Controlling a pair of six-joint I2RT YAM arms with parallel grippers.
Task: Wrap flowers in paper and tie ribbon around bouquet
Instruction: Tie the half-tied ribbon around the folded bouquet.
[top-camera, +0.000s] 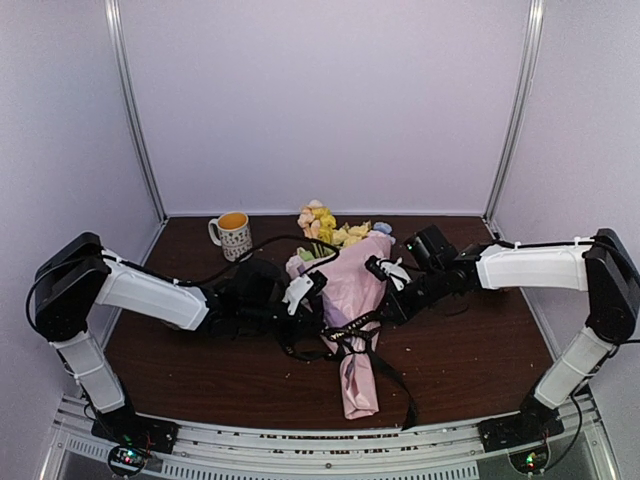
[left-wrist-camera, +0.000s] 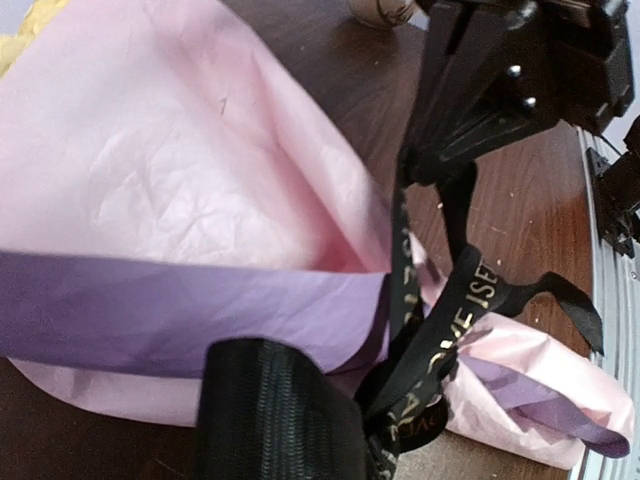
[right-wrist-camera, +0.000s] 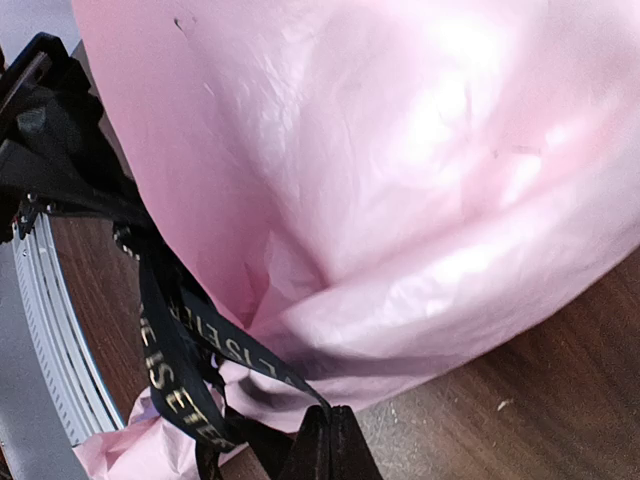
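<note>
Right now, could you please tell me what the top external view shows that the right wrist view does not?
Only the top view: the mug, the yellow and peach flowers, the left arm, the right arm. Both: gold lettering on the black ribbon, the pink paper, the ribbon around it, the brown table.

The top view is lit evenly and softly. Glare is seen on the paper (right-wrist-camera: 450, 150) at the right wrist; the ribbon (left-wrist-camera: 400, 420) is sharp enough to read near the left lens.
</note>
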